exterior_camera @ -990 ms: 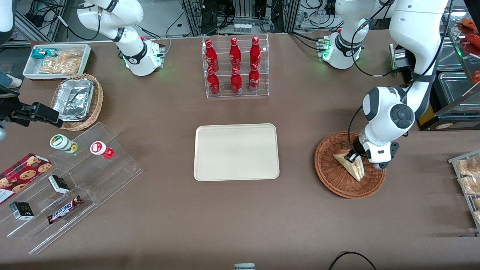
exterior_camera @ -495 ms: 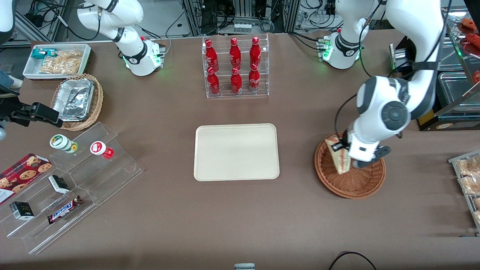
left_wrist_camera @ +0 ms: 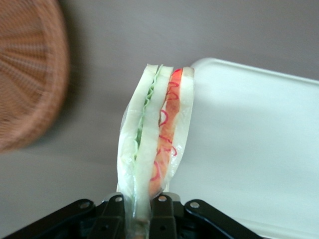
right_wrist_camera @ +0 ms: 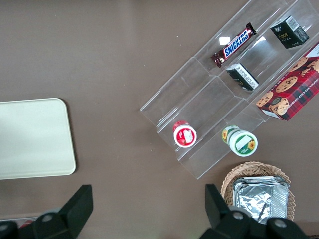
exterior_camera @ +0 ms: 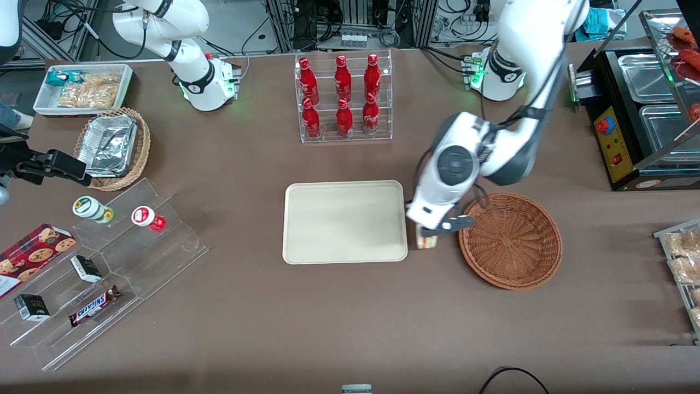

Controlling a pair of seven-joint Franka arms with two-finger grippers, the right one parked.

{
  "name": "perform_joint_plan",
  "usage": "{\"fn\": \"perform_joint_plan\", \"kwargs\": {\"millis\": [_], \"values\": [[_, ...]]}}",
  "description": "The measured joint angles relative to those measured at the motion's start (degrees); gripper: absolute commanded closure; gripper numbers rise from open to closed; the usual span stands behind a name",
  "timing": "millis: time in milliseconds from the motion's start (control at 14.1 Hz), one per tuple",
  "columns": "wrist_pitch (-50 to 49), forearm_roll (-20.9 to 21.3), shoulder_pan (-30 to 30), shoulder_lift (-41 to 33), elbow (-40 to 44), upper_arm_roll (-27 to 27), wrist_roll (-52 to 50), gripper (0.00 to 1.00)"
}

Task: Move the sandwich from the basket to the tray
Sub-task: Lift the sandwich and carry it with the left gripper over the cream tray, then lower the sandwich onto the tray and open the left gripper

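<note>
Even, bright overhead light fills the front view; the tray (exterior_camera: 344, 221) is its palest surface, without glare; a soft shadow lies on the table (exterior_camera: 350, 328) just beside the basket (exterior_camera: 511, 241); the gripper (left_wrist_camera: 137, 219) clamps the sandwich (left_wrist_camera: 157, 134) in sharp focus in the left wrist view, while the basket (left_wrist_camera: 27, 74) near it smears into blur.

End effector (left_wrist_camera: 135, 211) grips upright sandwich (left_wrist_camera: 157, 134) between basket (exterior_camera: 511, 239) and tray (exterior_camera: 344, 221).
</note>
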Motion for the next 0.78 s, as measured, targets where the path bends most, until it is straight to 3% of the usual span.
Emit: {"fn": "perform_joint_plan", "kwargs": {"millis": [424,778], "values": [[2.5,0.0,-10.3,12.0,13.4,0.0,-11.4,0.99],[8.9,0.1,-13.3,16.5,15.2,0.0,-12.4,0.99]]}}
